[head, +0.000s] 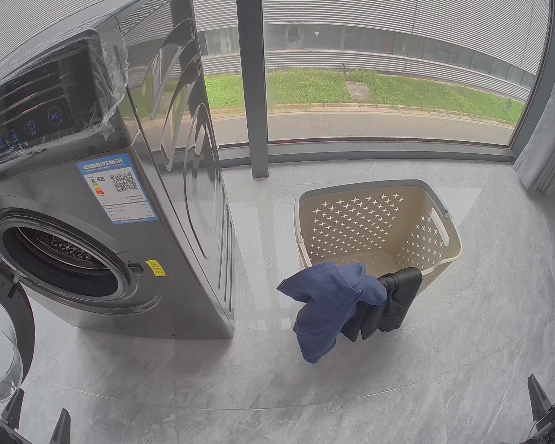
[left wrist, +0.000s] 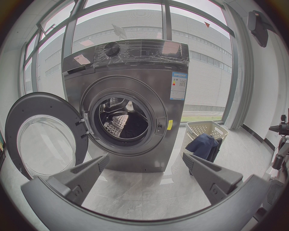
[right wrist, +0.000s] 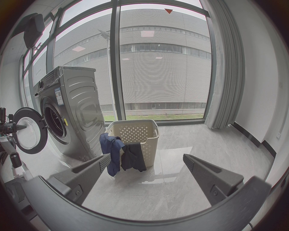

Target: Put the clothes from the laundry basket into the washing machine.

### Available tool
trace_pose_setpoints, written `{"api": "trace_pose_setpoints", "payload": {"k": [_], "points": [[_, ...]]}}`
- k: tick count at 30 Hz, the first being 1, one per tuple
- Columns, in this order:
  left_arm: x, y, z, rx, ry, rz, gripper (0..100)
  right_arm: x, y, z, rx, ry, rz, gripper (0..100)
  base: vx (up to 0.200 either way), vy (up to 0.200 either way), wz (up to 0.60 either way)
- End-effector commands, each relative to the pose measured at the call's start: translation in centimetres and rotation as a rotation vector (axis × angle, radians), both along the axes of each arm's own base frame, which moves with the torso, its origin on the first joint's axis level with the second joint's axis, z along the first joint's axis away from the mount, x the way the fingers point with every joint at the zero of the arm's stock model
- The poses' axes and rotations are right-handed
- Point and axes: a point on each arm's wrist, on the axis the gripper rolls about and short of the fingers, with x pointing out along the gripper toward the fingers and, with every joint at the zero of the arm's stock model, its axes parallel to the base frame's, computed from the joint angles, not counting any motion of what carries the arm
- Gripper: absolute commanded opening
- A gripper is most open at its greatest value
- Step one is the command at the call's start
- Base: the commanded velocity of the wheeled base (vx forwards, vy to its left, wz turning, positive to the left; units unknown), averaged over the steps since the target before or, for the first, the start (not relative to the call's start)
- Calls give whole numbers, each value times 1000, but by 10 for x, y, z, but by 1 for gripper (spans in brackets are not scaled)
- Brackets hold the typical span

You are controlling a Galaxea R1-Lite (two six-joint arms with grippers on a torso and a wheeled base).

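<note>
**Spread wide: left pincer [left wrist: 145,156] and right pincer [right wrist: 146,156], nothing gripped**

Well ahead of the right pincer, a blue garment [right wrist: 110,147] and a dark garment [right wrist: 132,156] are draped over the rim of the laundry basket [right wrist: 149,141] nearest it. The washing machine [left wrist: 126,81] is faced by the left pincer, its door [left wrist: 39,105] swung open. The cloth is judged soft, light and limp; a bunched fold at the rim is best pinched.

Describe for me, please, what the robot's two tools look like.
The left tool and right tool look alike: two dark grey, wedge-shaped fingers tapering to ribbed tips, each with a round screw hole, on a curved grey bar.
</note>
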Motion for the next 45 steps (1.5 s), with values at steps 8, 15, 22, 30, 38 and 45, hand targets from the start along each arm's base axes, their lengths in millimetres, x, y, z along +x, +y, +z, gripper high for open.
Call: {"api": "trace_pose_setpoints", "payload": {"k": [8,15,22,30,38,45], "points": [[0,0,-5,1,2,1,100,0,0,-5,0,3,1,100,0,-200,0],[0,0,-5,-1,1,1,100,0,0,-5,2,3,-2,100,0,-200,0],[0,0,-5,1,1,1,100,0,0,-5,5,3,1,100,0,-143,0],[0,0,-5,1,1,1,100,0,0,-6,2,5,1,100,0,0,0],[0,0,-5,1,1,1,100,0,0,-2,-1,-12,7,100,0,-150,0],[0,0,-5,9,2,0,100,-9,0,70,14,-102,23,100,0,-86,0]]}}
